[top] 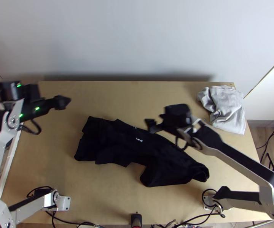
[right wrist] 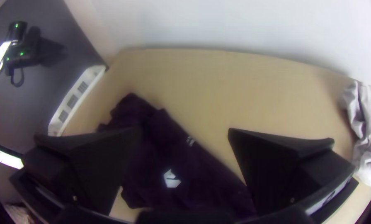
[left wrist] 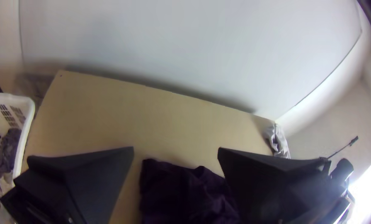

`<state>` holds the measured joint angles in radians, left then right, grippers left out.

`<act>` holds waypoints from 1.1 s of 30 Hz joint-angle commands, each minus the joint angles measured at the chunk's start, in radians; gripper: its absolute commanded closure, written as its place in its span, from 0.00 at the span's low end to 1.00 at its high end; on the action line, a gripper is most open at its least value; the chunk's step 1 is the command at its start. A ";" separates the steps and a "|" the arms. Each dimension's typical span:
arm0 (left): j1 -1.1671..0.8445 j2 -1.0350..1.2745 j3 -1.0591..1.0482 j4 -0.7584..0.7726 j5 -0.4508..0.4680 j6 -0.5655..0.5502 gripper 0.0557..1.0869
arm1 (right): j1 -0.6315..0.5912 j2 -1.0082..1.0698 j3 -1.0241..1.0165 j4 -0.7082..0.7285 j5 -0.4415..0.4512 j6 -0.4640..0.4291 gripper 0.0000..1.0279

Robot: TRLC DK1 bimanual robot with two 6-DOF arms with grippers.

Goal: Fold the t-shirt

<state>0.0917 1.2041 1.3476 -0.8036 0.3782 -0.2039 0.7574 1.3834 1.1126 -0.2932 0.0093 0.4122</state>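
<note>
Well, going from left to right, a white plastic laundry basket (left wrist: 29, 120) stands at the left of the left wrist view, beside the wooden table (top: 106, 197). The left gripper (top: 62, 102) is at the upper left of the top view, its two fingers wide apart with nothing between them. Next comes the black t-shirt (top: 112, 146), lying from left of centre to the lower right, rumpled and uneven, its left end in stepped layers and its right end narrowing to a rolled tip. Its long axis slants down toward the lower right; which end is the collar I cannot tell, though small white prints (top: 139, 140) sit near the middle of the upper edge.

It should handle as light, limp jersey: nothing to break, but likely to sag and drag in creases, and a shallow pinch might slip or take one layer only. I would take the outer corners of the left end with one gripper and the lower right tip with the other, then draw it straight before folding. The right gripper (top: 150, 123), by the shirt's upper edge, is also spread wide and empty. A crumpled light grey cloth (top: 228, 110) lies at the upper right
</note>
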 commanded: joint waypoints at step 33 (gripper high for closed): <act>0.395 -0.537 -0.574 -0.005 0.051 0.101 0.05 | 0.290 0.809 0.763 -0.142 -0.071 -0.044 0.05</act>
<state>0.4686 0.7006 0.7769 -0.7967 0.4267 -0.1131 1.0599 2.0914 1.8050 -0.4358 -0.0753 0.3843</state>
